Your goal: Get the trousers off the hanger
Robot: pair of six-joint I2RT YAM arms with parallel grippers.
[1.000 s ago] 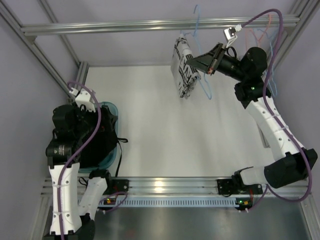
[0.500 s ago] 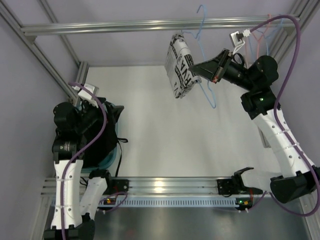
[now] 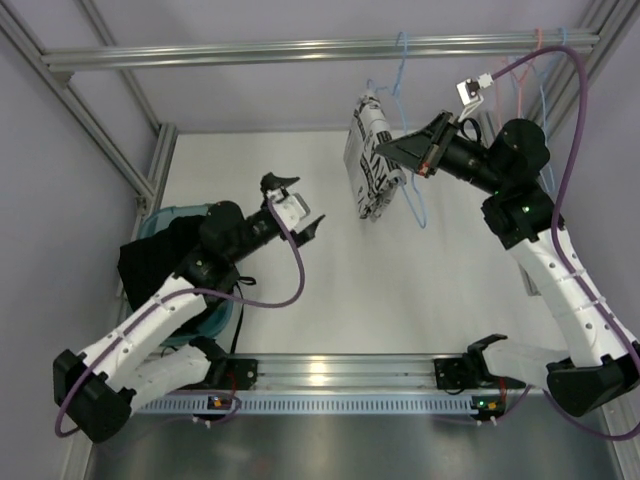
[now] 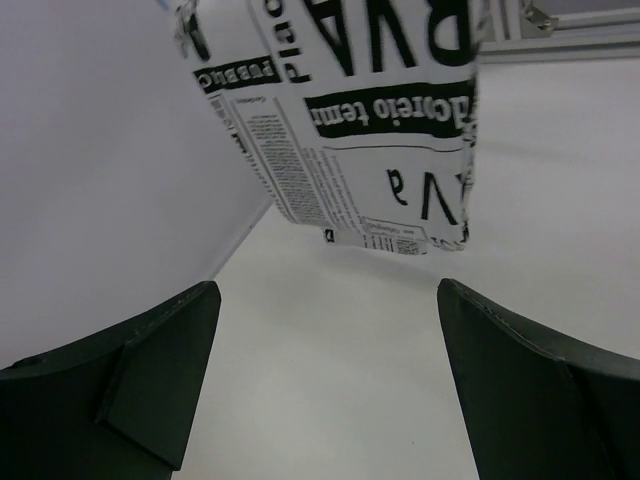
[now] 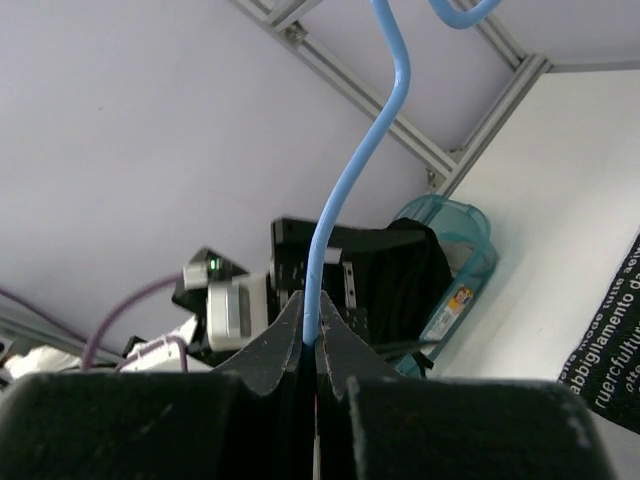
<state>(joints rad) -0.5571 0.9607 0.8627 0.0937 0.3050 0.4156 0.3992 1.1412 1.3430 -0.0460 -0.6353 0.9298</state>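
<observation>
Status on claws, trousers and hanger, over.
Right claw shut on hanger, trousers hanging off it. Left claw open, short of trousers. Nothing between.

Newspaper-print trousers [image 4: 350, 130], left wrist view: big black capitals "VA", cut at top edge; white-on-black band, roughly "oreio tem"; sideways "Piace"; lone "Va"; fine columns too small to read. Right wrist view, trousers [image 5: 612, 340] corner: white-on-black "abbigliamento da", partial "ruercultur". Sticker [image 5: 458, 300] on teal bin [image 5: 470, 232]: illegible.
</observation>
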